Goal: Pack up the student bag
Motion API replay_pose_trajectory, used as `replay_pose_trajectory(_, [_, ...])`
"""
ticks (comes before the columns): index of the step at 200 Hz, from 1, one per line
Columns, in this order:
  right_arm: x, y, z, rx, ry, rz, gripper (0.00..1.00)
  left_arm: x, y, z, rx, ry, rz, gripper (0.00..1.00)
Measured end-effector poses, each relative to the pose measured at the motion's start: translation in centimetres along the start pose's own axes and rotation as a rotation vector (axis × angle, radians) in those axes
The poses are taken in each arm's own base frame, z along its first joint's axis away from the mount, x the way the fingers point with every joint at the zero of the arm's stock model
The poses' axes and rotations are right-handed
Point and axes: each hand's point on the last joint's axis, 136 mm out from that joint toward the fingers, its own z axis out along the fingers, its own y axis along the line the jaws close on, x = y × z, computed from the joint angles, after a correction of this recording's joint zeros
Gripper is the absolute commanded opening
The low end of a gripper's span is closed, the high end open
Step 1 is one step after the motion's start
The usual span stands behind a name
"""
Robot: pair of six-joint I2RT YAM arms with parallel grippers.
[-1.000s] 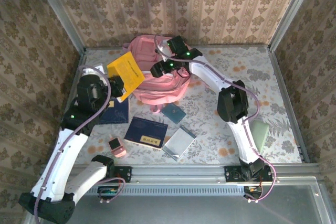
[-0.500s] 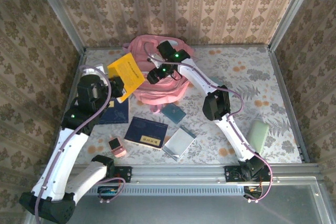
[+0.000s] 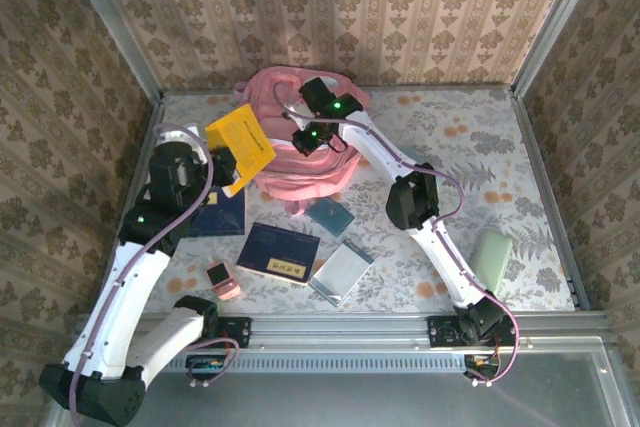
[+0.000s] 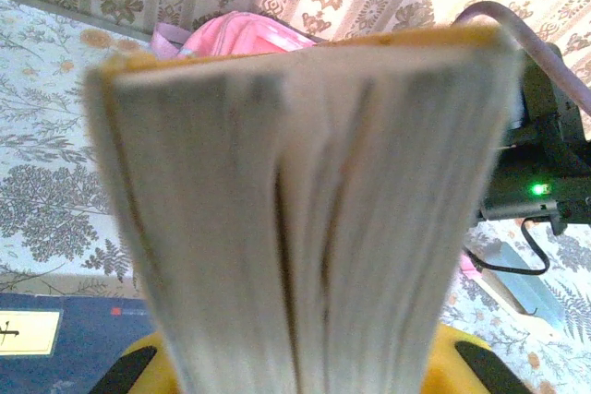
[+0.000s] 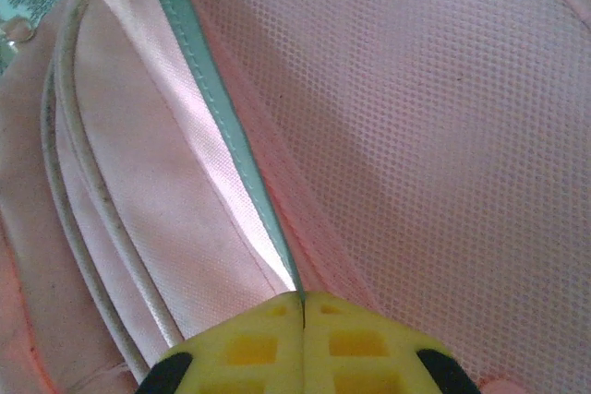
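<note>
**Right end effector clamps onto the bag's seam**

Compared with a second ago, the right arm has swung its elbow inward, and its end effector (image 5: 303,313), open then, is now pressed together, pinching a teal-trimmed seam of the student bag (image 3: 300,175). The left arm has barely shifted. The left end effector (image 3: 228,162) remains closed on the yellow book (image 3: 240,140), holding it tilted in the air just left of the bag.

The bag sits slumped at the far middle of the tabletop (image 3: 500,137), which is covered in a pale floral print. It is soft pink fabric. The right wrist view shows fine pink mesh on one side of the seam, and smooth woven panels edged with pale piping on the other. In the left wrist view, the book shows a thick block of cream page edges under a stiff yellow cover.

Flat rectangular things lie nearer the arms: two navy books (image 3: 280,252), a small teal book (image 3: 330,215) and a shiny grey sleeve (image 3: 340,270).
</note>
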Motion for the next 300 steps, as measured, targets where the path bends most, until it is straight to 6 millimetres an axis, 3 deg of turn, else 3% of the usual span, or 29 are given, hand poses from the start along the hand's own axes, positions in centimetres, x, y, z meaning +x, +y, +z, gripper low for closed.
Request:
replay_pose_trajectory(58, [-0.6,-1.3,0.1,0.116,-0.014,0.028,0.0,-0.1,0.2,-0.1,-0.004,-0.004,-0.003,0.0])
replay_pose_trajectory(90, [-1.6,-2.4,-1.0,0.222,-0.052,0.086,0.0,-0.1,0.2,-0.2,-0.003,-0.007,-0.003,0.0])
replay_pose_trajectory(180, [-7.6,-4.7,-11.8,0.364,-0.313,0.29,0.0,-0.4,0.0,-0.9,0.005,-0.023,-0.002,0.0])
replay_pose_trajectory(232, [-9.6,-6.8,-18.7,0.4,-0.467,0.39,0.0,-1.1,-0.4,-1.7,0.014,-0.035,-0.002,0.0])
replay_pose_trajectory(268, [-8.9,-8.4,-19.5,0.408,-0.47,0.462,0.0,-1.9,-1.0,-2.6,0.033,-0.063,-0.001,0.0])
replay_pose_trajectory(300, [-8.6,-8.3,-19.3,0.378,-0.463,0.508,0.0,-1.8,-1.2,-2.5,0.048,-0.056,-0.025,0.0])
